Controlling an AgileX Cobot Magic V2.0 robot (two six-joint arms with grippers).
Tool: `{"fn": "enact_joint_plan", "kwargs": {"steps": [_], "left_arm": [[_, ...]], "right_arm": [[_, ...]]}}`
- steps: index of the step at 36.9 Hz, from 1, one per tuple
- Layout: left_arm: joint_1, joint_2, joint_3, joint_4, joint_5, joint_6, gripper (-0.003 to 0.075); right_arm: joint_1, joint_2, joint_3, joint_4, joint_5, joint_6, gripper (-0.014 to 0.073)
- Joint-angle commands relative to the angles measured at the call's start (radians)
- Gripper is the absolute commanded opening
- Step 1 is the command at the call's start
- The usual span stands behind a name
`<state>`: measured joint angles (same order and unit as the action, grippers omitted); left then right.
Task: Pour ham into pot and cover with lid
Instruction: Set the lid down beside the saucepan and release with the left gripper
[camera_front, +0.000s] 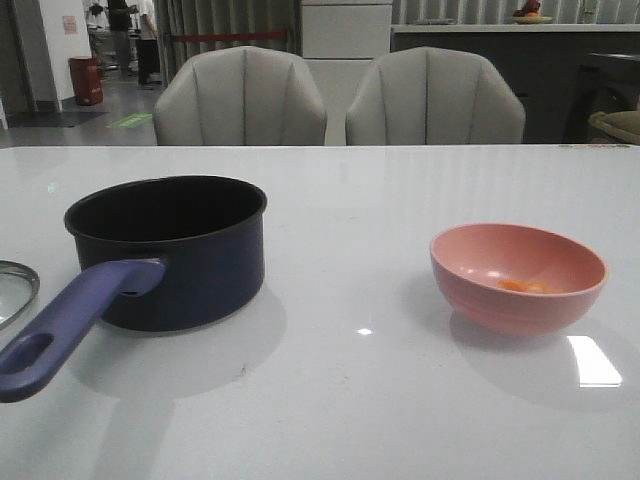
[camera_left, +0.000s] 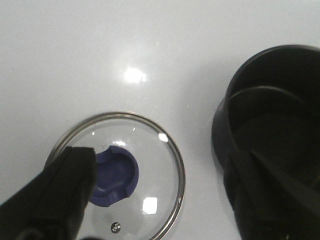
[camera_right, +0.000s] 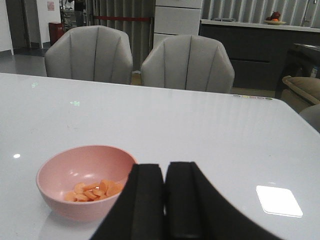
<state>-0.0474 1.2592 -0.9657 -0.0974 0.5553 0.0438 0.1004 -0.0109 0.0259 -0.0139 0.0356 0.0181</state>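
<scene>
The dark navy pot (camera_front: 200, 275) stands at the table's left, its blue-purple handle (camera_front: 70, 325) pointing toward me. The glass lid (camera_front: 14, 290) lies flat just left of it, cut by the frame edge. In the left wrist view the lid (camera_left: 150, 150) shows its dark blue knob (camera_left: 117, 172), and the pot (camera_left: 223, 107) is beside it. My left gripper (camera_left: 159, 165) hangs open above the lid, holding nothing. At the right, ham (camera_front: 525, 286) lies in a pink bowl (camera_front: 480, 300). My right gripper (camera_right: 164, 167) is nearly shut and empty beside the bowl (camera_right: 75, 207) of ham (camera_right: 94, 191).
Two grey chairs (camera_front: 240, 100) (camera_front: 435, 100) stand behind the table's far edge. Bright light reflections (camera_front: 592, 360) lie on the glossy white tabletop (camera_front: 350, 400). Neither arm shows in the front view.
</scene>
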Motion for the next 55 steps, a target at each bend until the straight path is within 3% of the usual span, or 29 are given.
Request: {"fn": "enact_joint_plan", "kwargs": {"steps": [1,11,31,47,55], "left_arm": [[-0.036,-0.134,0.056,-0.012,-0.156,0.001,0.0552],[-0.106,-0.463,0.298,-0.008,-0.309,0.001,0.0552],[-0.109,-1.104,0.609,-0.004,-0.289,0.001,0.0552],[-0.109,-1.18,0.662,-0.004,-0.325,0.001,0.0552],[-0.109,-1.18,0.662,-0.004,-0.339,0.001,0.0552]], "right_arm": [[-0.002,-0.019,-0.004,-0.007,-0.088,0.001,0.0146],[-0.002,-0.019,-0.004,-0.007,-0.088,0.001,0.0146],[-0.002,-0.019,-0.004,-0.007,-0.088,0.001,0.0146],[-0.002,-0.019,-0.004,-0.007,-0.089,0.001,0.0146],[-0.004,-0.019,-0.008,-0.007,-0.205,-0.004,0.0146]]}}
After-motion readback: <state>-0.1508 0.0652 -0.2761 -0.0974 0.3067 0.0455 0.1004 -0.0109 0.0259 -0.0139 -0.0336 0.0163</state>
